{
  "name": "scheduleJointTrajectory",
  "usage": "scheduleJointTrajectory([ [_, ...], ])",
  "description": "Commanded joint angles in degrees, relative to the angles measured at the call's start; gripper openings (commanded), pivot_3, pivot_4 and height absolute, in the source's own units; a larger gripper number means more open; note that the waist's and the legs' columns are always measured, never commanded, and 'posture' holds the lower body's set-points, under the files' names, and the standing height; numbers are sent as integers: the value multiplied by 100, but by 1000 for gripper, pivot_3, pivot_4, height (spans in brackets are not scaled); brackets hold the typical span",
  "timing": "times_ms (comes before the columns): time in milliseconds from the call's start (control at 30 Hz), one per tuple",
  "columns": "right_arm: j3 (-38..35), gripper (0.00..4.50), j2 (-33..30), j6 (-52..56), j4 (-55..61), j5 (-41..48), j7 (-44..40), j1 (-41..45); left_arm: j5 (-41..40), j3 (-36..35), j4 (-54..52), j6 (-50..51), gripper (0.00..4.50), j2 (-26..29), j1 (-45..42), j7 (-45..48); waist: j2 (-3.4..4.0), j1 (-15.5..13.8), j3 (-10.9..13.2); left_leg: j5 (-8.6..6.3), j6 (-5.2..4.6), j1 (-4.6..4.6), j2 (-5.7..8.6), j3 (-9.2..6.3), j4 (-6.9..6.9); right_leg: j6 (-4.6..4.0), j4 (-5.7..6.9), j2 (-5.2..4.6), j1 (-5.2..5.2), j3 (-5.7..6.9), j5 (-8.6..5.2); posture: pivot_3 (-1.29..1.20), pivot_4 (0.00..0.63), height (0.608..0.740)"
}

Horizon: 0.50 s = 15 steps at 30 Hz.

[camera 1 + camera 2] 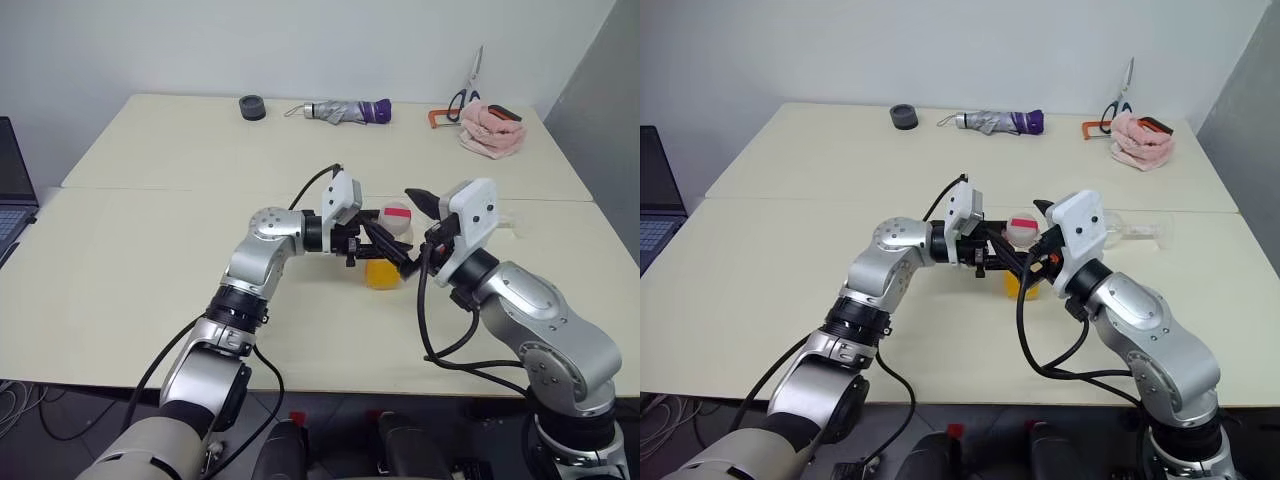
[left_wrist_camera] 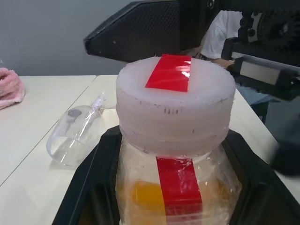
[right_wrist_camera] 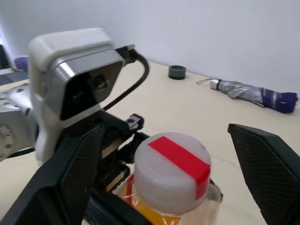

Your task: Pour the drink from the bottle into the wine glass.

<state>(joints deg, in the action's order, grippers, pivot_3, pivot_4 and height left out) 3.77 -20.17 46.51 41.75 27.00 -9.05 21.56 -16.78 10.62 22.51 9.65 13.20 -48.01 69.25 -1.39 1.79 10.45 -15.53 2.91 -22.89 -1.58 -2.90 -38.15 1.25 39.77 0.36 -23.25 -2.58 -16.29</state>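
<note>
You have the bottle (image 2: 176,154) clamped in the left claw (image 1: 385,250), upright, its black fingers (image 2: 89,187) pressed against both sides just under the white cap (image 3: 171,161) with the red strip. The drink (image 1: 382,274) sits orange in the lower part of the bottle. Your right claw (image 3: 164,154) stands wide apart, one finger (image 3: 65,173) on each side of the cap and neither touching it, so it holds nothing.

The glass (image 2: 75,133) lies on its side on the table (image 1: 150,260), beyond the right claw and a little to its right, well apart from the bottle; its bowl faces the bottle and its stem points away.

The table is a pale cream surface made of two tops pushed together, with a seam running across behind both claws. Along the far edge, well away from both claws, you can see a small dark round thing (image 1: 252,107), a folded grey-and-purple umbrella (image 1: 345,111), a pink cloth (image 1: 491,129) with an orange-handled tool (image 1: 440,119) beside it, and scissors (image 1: 468,85) leaning against the wall (image 1: 300,40). The wall is plain white. A laptop (image 1: 12,190) shows at the far left, off the table.
</note>
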Motion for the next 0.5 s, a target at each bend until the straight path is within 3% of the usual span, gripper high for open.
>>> scheduleJointTrajectory([
  [33,13,4500,131,-130,30,-198,135,124,-79,-136,-96,-147,2216,-46,-221,-16,0,1,0,0,0,0,0,0,0,0,0,0,0,0,0,0,150,740],
  [67,37,4500,159,-126,7,-239,131,133,-75,-139,-86,-154,2216,-43,-223,-19,0,1,0,0,0,0,0,0,1,-1,0,0,0,0,-1,0,150,740],
  [167,135,3907,176,-137,-48,-347,89,126,-59,-144,-74,-169,2216,-25,-215,-29,0,2,0,0,-1,0,0,0,1,-2,0,0,-1,0,-1,0,150,740],
  [367,210,1885,212,-213,-126,-375,-119,133,-44,-160,-79,-179,2216,19,-203,-37,0,3,0,0,-1,0,0,-1,1,-2,0,0,-1,1,-1,0,150,740],
  [500,223,1880,88,-522,-281,-243,-669,173,-51,-164,-104,-167,2216,76,-190,-11,0,4,0,0,-1,0,0,-1,1,-2,0,0,-1,1,-1,0,150,740],
])
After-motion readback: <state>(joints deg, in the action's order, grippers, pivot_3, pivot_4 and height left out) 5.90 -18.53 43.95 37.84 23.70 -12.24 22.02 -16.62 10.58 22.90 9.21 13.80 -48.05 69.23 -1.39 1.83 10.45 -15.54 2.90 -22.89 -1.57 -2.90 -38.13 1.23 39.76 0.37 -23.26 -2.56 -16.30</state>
